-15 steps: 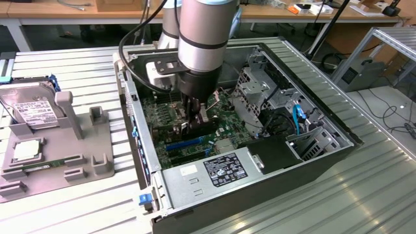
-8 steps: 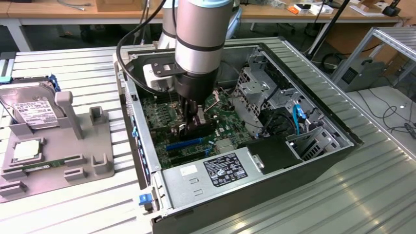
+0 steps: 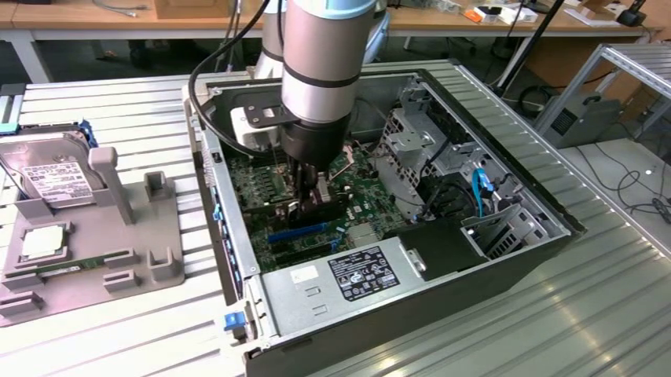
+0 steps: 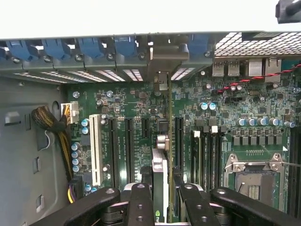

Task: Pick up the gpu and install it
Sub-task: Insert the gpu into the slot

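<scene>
The pincer (image 4: 162, 195) is closed on the gpu (image 4: 160, 176), gripping the card edge-up and holding it upright over the motherboard (image 4: 244, 101) slots inside the open computer case (image 3: 524, 200).

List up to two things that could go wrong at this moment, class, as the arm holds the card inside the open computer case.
1. The gpu, gripped edge-on by the hand, may sit off its slot on the motherboard, so pressing could bend it.
2. Its silver bracket end might catch the case's rear wall instead of seating cleanly.
</scene>
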### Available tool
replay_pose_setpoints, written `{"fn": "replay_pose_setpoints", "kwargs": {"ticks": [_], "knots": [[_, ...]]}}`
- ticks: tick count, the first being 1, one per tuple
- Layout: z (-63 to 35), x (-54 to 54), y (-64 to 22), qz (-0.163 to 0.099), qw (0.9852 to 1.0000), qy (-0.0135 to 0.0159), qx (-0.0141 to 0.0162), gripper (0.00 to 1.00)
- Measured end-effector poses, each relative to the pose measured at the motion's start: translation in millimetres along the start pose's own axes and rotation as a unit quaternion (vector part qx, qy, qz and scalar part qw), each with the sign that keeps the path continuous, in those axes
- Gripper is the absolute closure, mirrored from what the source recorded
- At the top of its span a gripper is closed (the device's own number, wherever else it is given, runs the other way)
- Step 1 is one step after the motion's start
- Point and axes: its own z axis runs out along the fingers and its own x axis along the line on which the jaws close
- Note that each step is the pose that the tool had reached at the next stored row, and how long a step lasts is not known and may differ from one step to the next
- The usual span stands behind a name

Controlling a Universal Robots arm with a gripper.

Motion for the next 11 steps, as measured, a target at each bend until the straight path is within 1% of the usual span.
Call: {"fn": "replay_pose_setpoints", "kwargs": {"ticks": [6,11], "knots": [[2.8,-0.3,2.2,0.001,1.0,0.0001,0.0,0.73],[3.2,-0.3,2.3,0.001,1.0,0.0,0.0,0.73]]}}
